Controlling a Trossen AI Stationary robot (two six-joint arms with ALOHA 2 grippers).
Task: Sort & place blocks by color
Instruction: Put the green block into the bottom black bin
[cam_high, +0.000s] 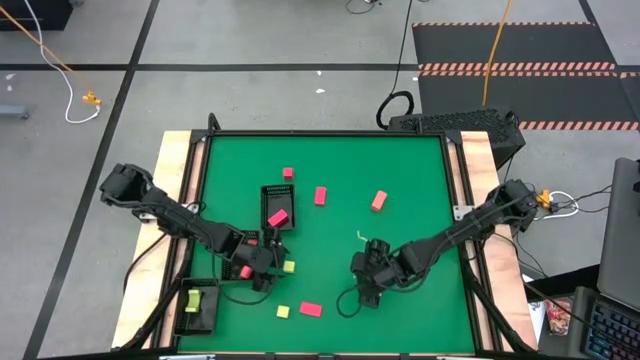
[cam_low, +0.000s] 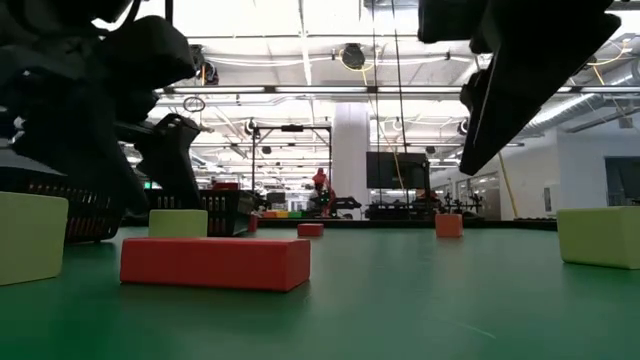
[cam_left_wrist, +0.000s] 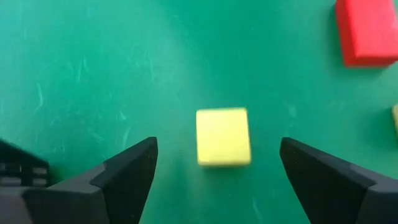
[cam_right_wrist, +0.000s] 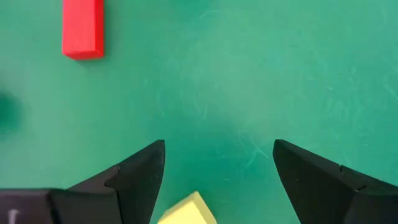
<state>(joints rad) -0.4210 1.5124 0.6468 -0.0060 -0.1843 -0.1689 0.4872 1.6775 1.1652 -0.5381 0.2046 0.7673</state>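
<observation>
A: High view first: is any writing or a label readable on anything?

B: None that I can read. It shows the green desk with the left end effector low on the left and the right end effector near the middle front. A black mesh tray holds a red block; a second tray at the front left corner holds a yellow piece.

A: Where are the loose blocks?

B: Scattered. A small red cube sits behind the first tray, a red block beside it, and a salmon block farther right. At the front, a yellow cube lies just beside the left end effector, another yellow cube and a red bar nearer the edge.

A: What do the wrist views add?

B: The finger spacing, which the overhead hides. In the left wrist view the fingers stand wide apart, with a yellow cube between them but untouched. In the right wrist view the fingers are also wide, holding nothing; a yellow block's corner shows near one finger.

A: And the low view?

B: It shows the red bar side-on and the room behind the desk.
</observation>
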